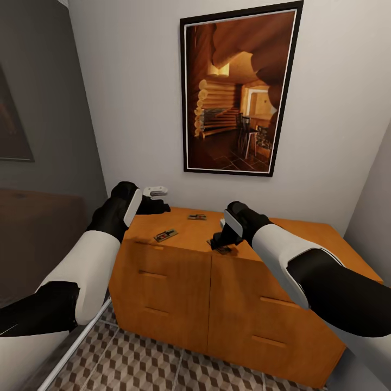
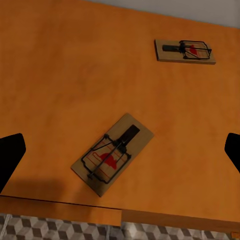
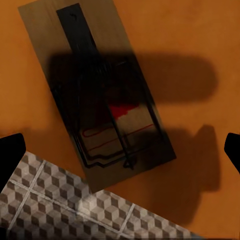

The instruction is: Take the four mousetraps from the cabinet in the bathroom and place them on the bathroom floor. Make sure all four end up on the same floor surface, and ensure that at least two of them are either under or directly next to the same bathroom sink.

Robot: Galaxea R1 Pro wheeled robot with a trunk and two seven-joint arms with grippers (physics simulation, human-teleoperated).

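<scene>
Three mousetraps [image 1: 165, 235] lie on the cabinet [image 1: 179, 282].

A wooden mousetrap [image 3: 102, 95] with a red mark lies flat on the orange-brown cabinet [image 3: 200, 40] top, close to its front edge. Patterned bathroom floor [image 3: 60, 210] tiles show beyond. Shadows cross the trap.

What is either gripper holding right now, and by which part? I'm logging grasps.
Nothing is held. The right gripper hangs open over a mousetrap; the left gripper is open too.
</scene>
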